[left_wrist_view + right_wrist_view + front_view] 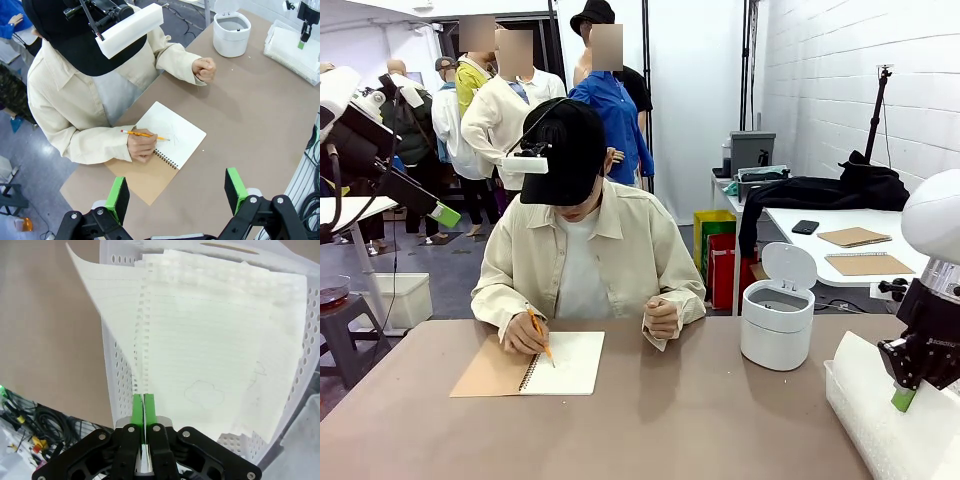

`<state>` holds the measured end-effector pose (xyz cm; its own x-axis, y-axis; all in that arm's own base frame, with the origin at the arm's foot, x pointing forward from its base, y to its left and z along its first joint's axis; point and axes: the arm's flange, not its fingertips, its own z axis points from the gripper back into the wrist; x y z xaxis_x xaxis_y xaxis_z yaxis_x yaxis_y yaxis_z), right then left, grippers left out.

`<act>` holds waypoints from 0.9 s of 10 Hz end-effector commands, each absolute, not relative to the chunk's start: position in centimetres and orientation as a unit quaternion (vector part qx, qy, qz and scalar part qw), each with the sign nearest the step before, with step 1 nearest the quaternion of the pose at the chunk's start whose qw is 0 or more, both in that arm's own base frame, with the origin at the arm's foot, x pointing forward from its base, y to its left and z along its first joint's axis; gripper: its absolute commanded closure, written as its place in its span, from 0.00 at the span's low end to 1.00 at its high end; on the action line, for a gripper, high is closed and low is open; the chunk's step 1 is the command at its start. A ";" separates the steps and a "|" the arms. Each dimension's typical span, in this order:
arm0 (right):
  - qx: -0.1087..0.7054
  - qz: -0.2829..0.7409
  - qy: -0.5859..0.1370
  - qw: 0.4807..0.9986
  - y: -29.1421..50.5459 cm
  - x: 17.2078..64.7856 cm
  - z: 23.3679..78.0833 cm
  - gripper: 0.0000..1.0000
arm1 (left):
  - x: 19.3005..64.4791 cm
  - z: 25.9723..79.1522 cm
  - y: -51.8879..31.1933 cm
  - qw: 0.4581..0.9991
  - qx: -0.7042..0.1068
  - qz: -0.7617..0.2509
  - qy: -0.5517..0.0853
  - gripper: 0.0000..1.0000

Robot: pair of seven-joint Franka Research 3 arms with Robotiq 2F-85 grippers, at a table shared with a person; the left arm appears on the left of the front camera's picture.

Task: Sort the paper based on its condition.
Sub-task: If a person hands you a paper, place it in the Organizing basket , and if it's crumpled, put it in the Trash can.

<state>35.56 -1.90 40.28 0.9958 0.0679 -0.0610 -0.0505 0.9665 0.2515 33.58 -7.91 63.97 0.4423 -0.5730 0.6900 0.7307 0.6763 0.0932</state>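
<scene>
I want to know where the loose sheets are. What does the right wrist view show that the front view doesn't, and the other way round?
Right wrist only: the right gripper shut on a lined sheet over a white perforated basket holding more sheets, one with pencil scribbles.
Front only: the person writing with a pencil in a spiral notebook, and a white bin with its lid up.
Both: the brown table, the basket and the right gripper.

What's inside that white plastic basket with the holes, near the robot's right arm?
Loose lined white sheets lie stacked in the basket, one with faint pencil doodles. The right tool pinches the edge of one sheet. The sheets cover the basket's floor, so anything beneath stays hidden.
</scene>
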 end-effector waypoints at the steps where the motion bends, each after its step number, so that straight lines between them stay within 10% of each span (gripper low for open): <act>1: 0.127 0.032 0.029 0.991 -1.9 35.3 40.9 1.00 | 33.6 64.0 -8.0 0.842 -0.112 -0.386 -0.360 0.00; 6: 0.072 0.014 0.025 0.997 -3.6 34.7 41.9 0.10 | 33.6 64.0 -8.0 0.842 -0.112 -0.386 -0.360 0.00; 9: 0.053 0.018 0.018 0.998 -4.2 34.5 43.5 0.00 | 33.6 64.0 -8.0 0.842 -0.112 -0.386 -0.360 0.00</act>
<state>34.74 -4.43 42.67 0.9987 0.0472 -0.0197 -0.0440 0.9897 0.1362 33.58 -7.91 63.96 0.4423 -0.5730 0.6900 0.7307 0.6763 0.0931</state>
